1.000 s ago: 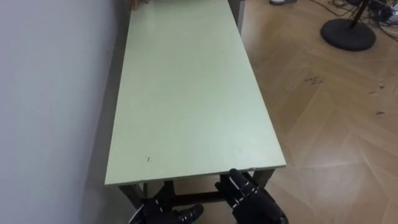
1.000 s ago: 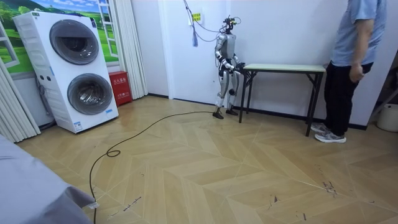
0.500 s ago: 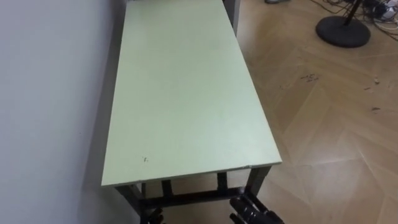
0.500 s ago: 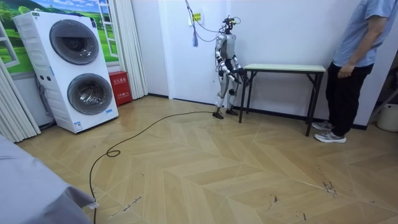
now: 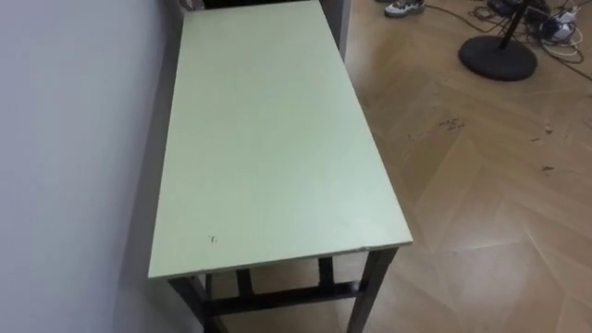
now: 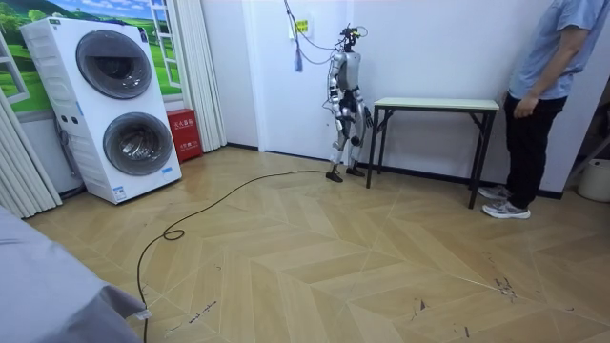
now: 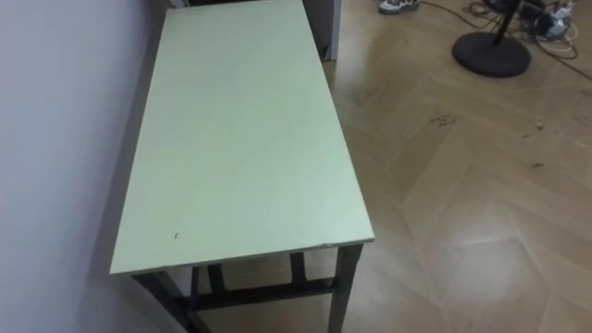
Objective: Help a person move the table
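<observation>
A long table (image 5: 268, 139) with a pale green top and dark legs stands lengthwise against the white wall on my left. Its near short edge (image 7: 242, 257) is just below me. In the room view I stand upright at the table's (image 6: 437, 103) left end, facing it, with my right hand (image 6: 367, 116) hanging low beside the table leg and apart from the top. A person (image 6: 538, 86) stands at the far end, one hand near the hip, not touching the table. The person's shoe (image 5: 403, 7) shows beyond the far corner.
The wall (image 5: 74, 166) runs close along the table's left side. A round black stand base (image 5: 498, 57) with cables sits on the wood floor at the far right. A stacked washer and dryer (image 6: 114, 105) and a red box (image 6: 181, 133) stand across the room.
My hands, which were under the table's near edge, have dropped out of the eye views. My arms have lowered in the room view. The person has drawn the hand back towards the hip.
</observation>
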Robot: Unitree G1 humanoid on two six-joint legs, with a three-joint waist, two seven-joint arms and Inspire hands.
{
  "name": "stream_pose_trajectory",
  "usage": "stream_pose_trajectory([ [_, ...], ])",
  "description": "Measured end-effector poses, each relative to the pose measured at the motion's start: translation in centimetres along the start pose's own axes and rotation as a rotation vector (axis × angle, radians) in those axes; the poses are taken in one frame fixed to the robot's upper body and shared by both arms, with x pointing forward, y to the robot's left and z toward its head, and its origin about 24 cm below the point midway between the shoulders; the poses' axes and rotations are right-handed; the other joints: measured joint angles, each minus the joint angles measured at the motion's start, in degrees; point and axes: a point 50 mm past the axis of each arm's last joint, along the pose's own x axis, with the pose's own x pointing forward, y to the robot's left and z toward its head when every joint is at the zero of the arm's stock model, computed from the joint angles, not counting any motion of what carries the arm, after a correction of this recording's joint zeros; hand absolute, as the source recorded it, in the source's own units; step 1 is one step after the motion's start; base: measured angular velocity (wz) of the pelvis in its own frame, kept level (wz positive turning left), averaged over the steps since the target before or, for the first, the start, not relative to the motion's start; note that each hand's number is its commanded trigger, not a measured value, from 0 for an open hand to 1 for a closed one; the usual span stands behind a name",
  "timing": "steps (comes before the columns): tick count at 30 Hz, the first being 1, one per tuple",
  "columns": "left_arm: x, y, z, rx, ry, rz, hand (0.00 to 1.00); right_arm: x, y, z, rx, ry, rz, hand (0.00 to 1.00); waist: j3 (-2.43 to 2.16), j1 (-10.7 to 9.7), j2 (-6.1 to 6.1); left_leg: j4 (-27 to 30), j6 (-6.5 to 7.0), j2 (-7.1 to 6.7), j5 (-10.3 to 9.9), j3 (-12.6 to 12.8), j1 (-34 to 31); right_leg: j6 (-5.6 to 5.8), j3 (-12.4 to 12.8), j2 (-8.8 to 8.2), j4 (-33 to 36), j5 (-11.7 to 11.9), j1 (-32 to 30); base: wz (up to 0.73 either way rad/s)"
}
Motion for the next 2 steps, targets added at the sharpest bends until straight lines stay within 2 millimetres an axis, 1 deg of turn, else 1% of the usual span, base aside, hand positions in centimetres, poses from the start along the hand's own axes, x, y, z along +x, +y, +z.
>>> stream_pose_trajectory([
  [2, 0.15, 0.26, 0.16, 0.027, 0.003, 0.036, 0.0, -0.05, -0.27, -0.69, 0.012, 0.029, -0.025, 0.0, 0.09, 0.26, -0.21, -0.07, 0.16, 0.0, 0.09, 0.04, 0.54, -0.07, 0.01, 0.01, -0.18, -0.01, 0.58, -0.02],
])
